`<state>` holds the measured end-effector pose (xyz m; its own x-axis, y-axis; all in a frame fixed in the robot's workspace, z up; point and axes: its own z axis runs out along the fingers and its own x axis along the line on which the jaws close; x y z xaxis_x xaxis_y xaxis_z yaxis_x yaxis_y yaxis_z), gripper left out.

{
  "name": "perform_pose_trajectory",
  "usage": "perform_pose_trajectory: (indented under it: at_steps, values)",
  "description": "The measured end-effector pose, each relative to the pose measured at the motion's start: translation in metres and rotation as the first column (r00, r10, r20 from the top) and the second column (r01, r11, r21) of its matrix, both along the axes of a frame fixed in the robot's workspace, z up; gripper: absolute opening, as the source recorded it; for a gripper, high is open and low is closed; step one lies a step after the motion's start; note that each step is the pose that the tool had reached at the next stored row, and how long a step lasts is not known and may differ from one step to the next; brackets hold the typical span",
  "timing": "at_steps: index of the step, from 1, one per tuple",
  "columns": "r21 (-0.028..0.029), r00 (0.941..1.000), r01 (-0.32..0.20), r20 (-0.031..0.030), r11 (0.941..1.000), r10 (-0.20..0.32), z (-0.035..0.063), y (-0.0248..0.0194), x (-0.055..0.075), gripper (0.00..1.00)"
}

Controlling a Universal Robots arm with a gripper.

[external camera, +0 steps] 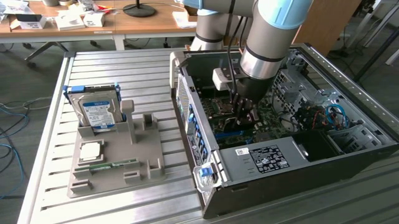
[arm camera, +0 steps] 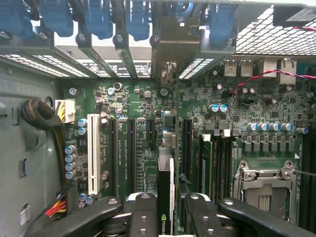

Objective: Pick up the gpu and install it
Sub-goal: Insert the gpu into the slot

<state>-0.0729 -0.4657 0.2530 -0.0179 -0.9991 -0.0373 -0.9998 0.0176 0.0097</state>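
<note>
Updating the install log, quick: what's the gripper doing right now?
Gripper: closed, holding the graphics card edge-on over the motherboard.

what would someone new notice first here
The big grey-and-blue arm reaches into the open computer case at the exterior view's right. In the wrist view its gripper clamps the gpu edge-on over the green motherboard. A hard drive stands in a grey fixture at the exterior view's left.
</note>
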Motion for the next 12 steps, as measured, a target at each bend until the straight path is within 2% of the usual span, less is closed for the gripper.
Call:
perform_pose_trajectory:
  at_steps: [12]
  values:
    - [0.0001,1.0000,0.000,0.0001,1.0000,0.000,-0.0025,0.0001,0.0002,0.26]
